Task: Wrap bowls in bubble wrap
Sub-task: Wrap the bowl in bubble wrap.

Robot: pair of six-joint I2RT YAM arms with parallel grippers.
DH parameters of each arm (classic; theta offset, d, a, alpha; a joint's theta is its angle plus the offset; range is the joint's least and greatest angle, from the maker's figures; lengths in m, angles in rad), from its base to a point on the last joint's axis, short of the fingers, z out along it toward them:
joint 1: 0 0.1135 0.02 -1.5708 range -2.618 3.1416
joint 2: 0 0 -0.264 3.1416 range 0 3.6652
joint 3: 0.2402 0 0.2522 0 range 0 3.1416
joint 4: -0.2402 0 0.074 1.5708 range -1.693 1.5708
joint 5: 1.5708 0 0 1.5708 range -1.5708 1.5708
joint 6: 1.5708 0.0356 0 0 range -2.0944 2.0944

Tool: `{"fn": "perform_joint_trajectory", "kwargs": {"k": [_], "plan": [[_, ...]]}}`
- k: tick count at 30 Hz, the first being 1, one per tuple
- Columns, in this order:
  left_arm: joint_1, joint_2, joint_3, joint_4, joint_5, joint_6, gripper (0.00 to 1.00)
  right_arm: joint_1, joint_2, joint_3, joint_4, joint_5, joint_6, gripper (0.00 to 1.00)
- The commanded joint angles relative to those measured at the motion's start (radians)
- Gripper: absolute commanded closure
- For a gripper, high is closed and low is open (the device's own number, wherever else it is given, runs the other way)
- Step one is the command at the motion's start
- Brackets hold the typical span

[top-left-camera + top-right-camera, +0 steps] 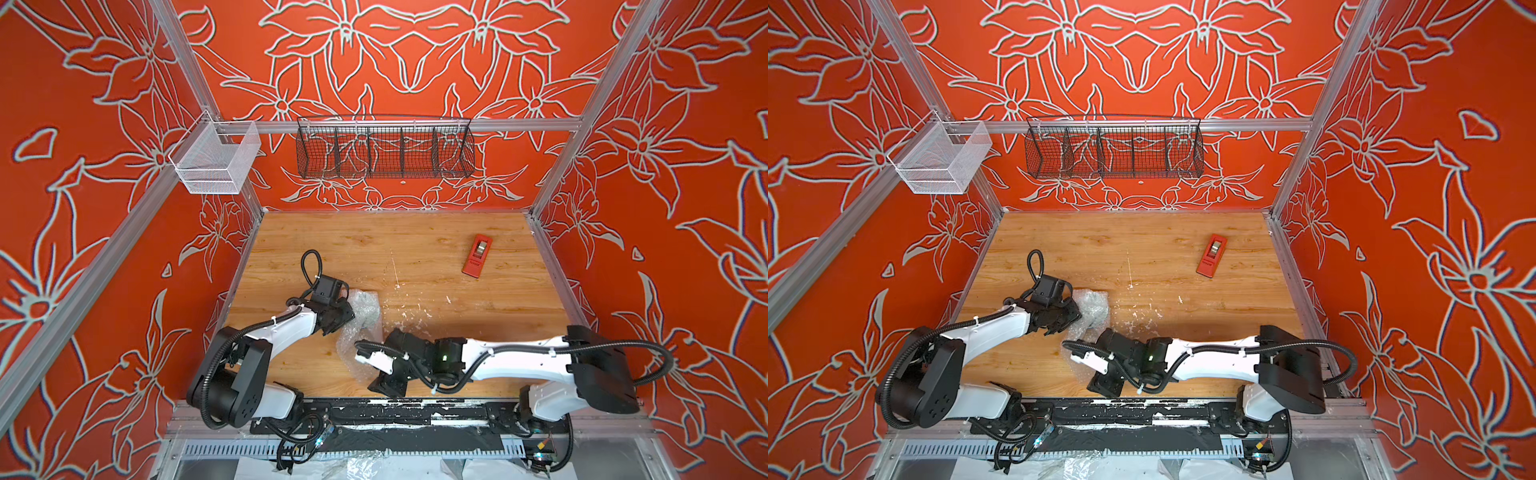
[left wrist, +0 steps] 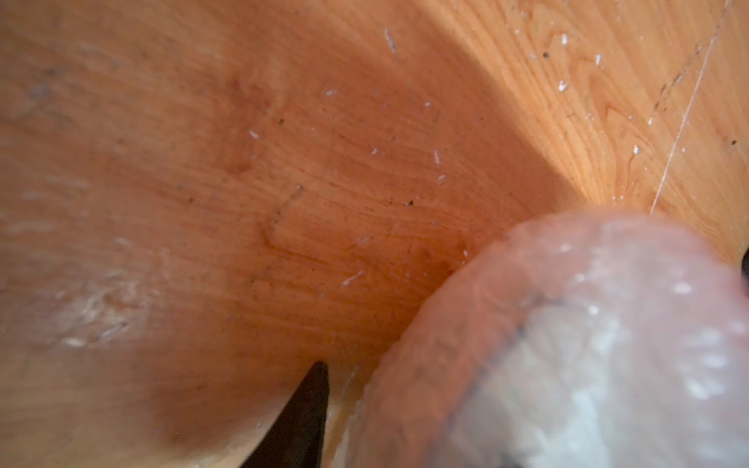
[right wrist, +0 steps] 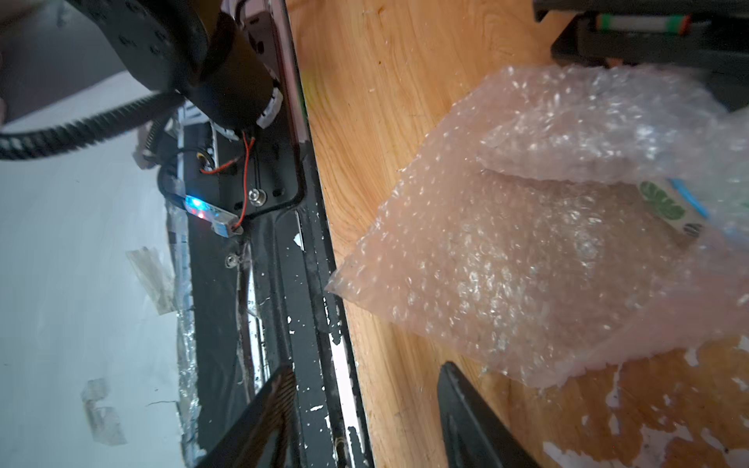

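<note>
The bubble wrap (image 1: 368, 307) lies bunched on the wooden table (image 1: 415, 249) near the left side, with a loose flap trailing toward the front. The bowl (image 3: 668, 206) shows only in the right wrist view, as a strip of green leaf print and blue rim through a gap in the bubble wrap (image 3: 527, 263). My left gripper (image 1: 347, 318) is shut on the wrapped bundle. The left wrist view shows one of its fingers (image 2: 304, 417) beside the blurred bubble wrap (image 2: 587, 344). My right gripper (image 3: 364, 366) stands open beside the flap, with table and the black front rail seen between its fingers.
A red tape dispenser (image 1: 477, 255) lies at the back right of the table. A black wire basket (image 1: 384, 151) and a white mesh basket (image 1: 214, 160) hang on the back rail. The black front rail (image 1: 415, 411) runs close below the right gripper.
</note>
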Motion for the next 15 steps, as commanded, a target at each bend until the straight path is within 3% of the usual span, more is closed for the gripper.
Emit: {"fn": "perform_joint_trajectory", "kwargs": {"k": [1,9,15], "plan": [[0.009,-0.009,-0.025,-0.100,-0.036,-0.010,0.56,0.036,0.053,0.058,0.002,0.105,-0.056,0.41],[0.010,-0.021,-0.035,-0.094,-0.024,-0.010,0.56,0.067,0.142,0.127,0.008,0.242,-0.083,0.39],[0.010,-0.038,-0.045,-0.095,-0.025,-0.012,0.56,0.067,0.198,0.158,0.018,0.230,-0.100,0.40]]}}
